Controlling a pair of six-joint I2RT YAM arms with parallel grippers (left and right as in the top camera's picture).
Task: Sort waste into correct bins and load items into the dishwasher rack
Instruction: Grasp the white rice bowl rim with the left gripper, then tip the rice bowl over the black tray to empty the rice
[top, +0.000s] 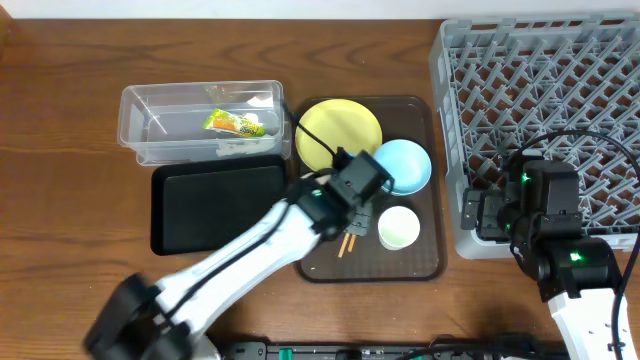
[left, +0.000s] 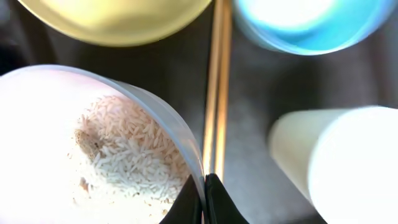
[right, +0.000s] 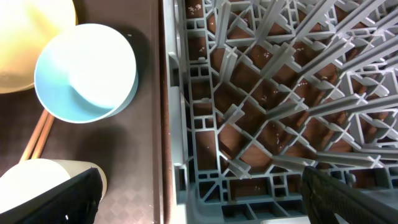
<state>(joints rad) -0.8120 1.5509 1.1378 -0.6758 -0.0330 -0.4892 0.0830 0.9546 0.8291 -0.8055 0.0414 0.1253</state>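
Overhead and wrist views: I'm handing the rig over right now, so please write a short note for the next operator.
Left gripper: shut on the rim of the white bowl; the bowl holds rice and is lifted above the brown tray, near the chopsticks.
Right gripper: open, empty, above the rack wall next to the brown tray.
Done: wrapper lies in the clear tub.
Left: rice into a bin (black tray looks empty); plate, blue bowl, cup, chopsticks and white bowl into the rack, where no dishes show yet.
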